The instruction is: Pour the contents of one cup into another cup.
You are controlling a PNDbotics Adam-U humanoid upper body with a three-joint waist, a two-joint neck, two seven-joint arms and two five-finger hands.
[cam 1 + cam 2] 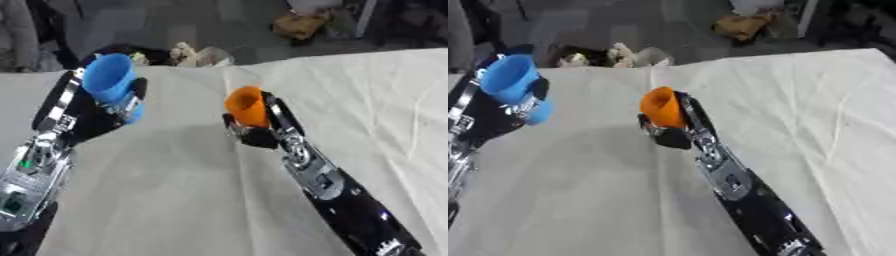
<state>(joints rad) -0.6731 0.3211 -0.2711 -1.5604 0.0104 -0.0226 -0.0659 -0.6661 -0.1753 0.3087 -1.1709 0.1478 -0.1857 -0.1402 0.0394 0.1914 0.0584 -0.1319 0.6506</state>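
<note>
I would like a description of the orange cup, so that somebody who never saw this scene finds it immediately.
Look at the table covered with a pale cloth and find the two black robot arms rising over it. The right hand, near the middle of the view, holds the orange cup. It is the smaller of the two cups and the only orange one; the other, in the left hand, is a blue cup.

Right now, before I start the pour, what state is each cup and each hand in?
blue cup: held off the table in the left hand, apart from the other cup.
orange cup: held off the table in the right hand, contents not visible.
left hand: curled round the blue cup.
right hand: curled round the orange cup.
</note>
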